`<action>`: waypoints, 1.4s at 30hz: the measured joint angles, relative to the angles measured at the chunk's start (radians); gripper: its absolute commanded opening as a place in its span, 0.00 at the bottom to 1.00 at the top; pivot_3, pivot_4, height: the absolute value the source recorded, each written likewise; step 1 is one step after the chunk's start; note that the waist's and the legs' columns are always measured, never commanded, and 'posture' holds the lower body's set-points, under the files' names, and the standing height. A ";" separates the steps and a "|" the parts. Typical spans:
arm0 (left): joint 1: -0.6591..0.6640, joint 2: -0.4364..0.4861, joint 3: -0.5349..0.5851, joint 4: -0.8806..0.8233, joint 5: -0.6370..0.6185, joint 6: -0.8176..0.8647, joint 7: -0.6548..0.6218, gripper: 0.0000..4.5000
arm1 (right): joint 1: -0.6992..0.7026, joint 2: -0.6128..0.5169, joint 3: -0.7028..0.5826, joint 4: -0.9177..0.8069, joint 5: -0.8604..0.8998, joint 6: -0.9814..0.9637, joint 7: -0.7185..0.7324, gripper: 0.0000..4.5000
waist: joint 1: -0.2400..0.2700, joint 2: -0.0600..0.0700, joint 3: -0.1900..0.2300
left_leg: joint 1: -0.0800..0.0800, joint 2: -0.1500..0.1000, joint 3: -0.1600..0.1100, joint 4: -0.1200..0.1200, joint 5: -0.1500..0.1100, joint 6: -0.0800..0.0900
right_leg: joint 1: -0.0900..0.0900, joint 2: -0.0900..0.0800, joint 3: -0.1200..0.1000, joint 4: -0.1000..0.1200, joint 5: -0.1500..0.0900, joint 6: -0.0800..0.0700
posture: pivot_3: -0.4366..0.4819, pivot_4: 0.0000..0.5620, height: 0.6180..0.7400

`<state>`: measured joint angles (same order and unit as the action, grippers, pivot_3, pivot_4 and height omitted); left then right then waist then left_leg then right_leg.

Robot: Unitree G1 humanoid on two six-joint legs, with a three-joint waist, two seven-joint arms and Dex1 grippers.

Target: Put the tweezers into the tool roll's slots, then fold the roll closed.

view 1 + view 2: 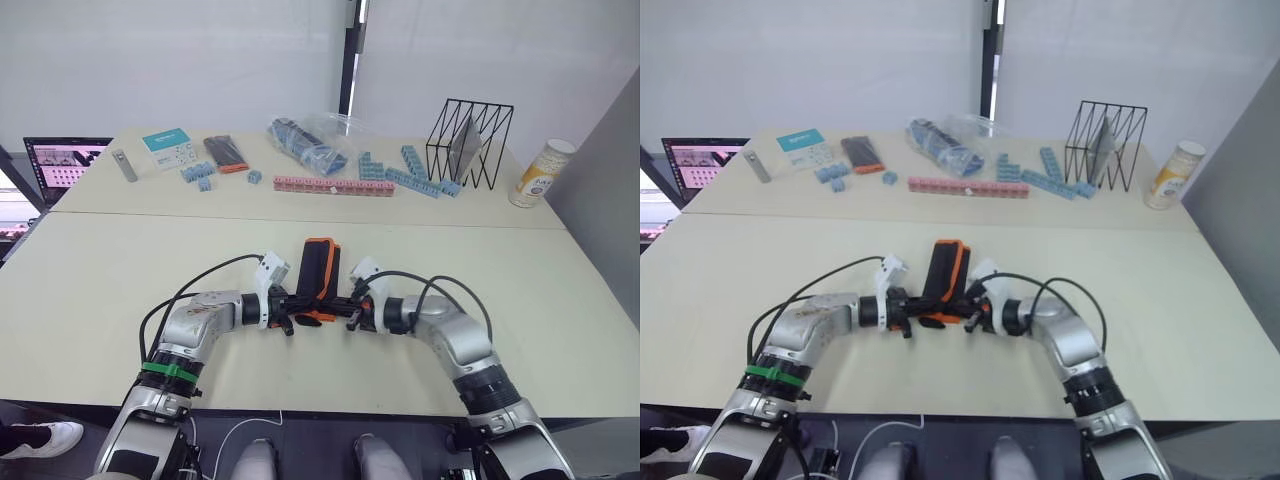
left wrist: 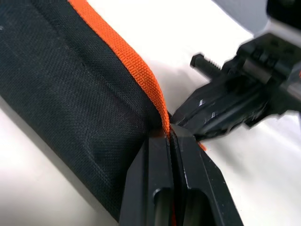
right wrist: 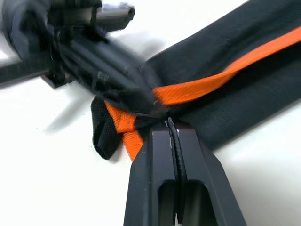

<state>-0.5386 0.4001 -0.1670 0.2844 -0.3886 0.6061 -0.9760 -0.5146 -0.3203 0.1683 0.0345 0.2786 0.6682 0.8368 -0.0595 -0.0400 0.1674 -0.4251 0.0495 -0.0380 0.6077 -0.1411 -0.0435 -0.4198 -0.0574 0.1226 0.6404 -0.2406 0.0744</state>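
Tool roll (image 1: 320,272) folded shut, lying mid-bench (image 1: 120,270), near edge at 6 o'clock. Left claw (image 2: 170,136) clenched on orange edging (image 2: 123,56); right claw (image 3: 168,123) clenched on black strap (image 3: 221,77).

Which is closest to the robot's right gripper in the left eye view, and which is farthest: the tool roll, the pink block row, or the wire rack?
1. Tool roll: pinched in the right gripper, so nearest.
2. Pink block row: mid-table, straight beyond the roll.
3. Wire rack: far back, on the right side.
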 measured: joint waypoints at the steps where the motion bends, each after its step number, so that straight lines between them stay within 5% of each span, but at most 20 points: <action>1: 0.000 0.000 -0.005 0.006 0.006 -0.009 -0.004 0.00 | -0.007 -0.008 -0.014 -0.010 0.014 0.010 0.005 0.00 | 0.000 0.000 0.000 | 0.000 0.000 0.000 0.000 0.000 0.000 | 0.000 0.000 0.000 0.000 0.000 0.000 | 0.48 0.27 1.00; 9: 0.001 -0.004 -0.010 0.023 0.042 -0.057 -0.019 0.00 | -0.110 0.001 -0.104 -0.013 0.113 0.050 0.001 0.00 | -0.002 0.003 -0.002 | 0.002 0.000 0.000 0.000 0.000 0.000 | 0.002 0.000 0.000 0.000 -0.003 -0.005 | 0.48 0.27 1.00; 21: 0.019 -0.002 -0.017 0.002 0.071 -0.103 -0.030 0.00 | -0.226 0.106 0.066 0.362 -0.084 -0.154 -0.050 0.00 | -0.002 0.004 -0.004 | 0.001 0.000 0.000 -0.001 0.000 0.000 | 0.001 0.000 0.000 0.000 0.000 0.000 | 0.48 0.27 1.00; 27: 0.062 0.020 -0.004 -0.062 0.074 -0.121 -0.016 0.00 | -0.251 0.120 0.092 0.407 -0.110 -0.192 -0.051 0.00 | -0.013 0.005 -0.004 | 0.002 0.000 0.000 -0.001 0.000 0.000 | 0.001 0.000 0.000 0.001 0.000 0.000 | 0.48 0.27 1.00; 35: 0.186 0.098 0.079 -0.266 -0.046 -0.060 -0.071 0.57 | -0.250 0.109 0.097 0.412 -0.119 -0.206 -0.042 0.00 | -0.016 0.005 -0.004 | 0.001 0.000 -0.001 -0.003 0.000 0.000 | -0.001 0.001 0.000 0.002 -0.002 -0.001 | 0.48 0.27 1.00; 38: 0.171 0.130 0.160 -0.271 -0.106 -0.032 -0.082 0.57 | -0.250 0.101 0.095 0.413 -0.122 -0.207 -0.042 0.00 | -0.009 0.005 -0.004 | 0.000 0.000 -0.001 0.000 0.000 0.000 | -0.001 0.000 0.000 0.001 -0.005 -0.008 | 0.48 0.27 1.00; 42: 0.114 0.136 0.185 -0.260 -0.127 -0.020 -0.085 0.30 | -0.250 0.099 0.095 0.411 -0.129 -0.207 -0.035 0.00 | -0.009 0.005 -0.004 | 0.000 0.000 -0.001 0.000 0.000 0.000 | 0.000 0.000 0.000 0.000 -0.005 -0.008 | 0.48 0.27 1.00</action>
<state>-0.4244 0.5363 0.0184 0.0249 -0.5153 0.5856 -1.0611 -0.7650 -0.2209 0.2634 0.4453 0.1494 0.4610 0.8018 -0.0682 -0.0353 0.1637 -0.4250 0.0492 -0.0390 0.6081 -0.1413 -0.0431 -0.4194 -0.0573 0.1229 0.6404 -0.2460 0.0668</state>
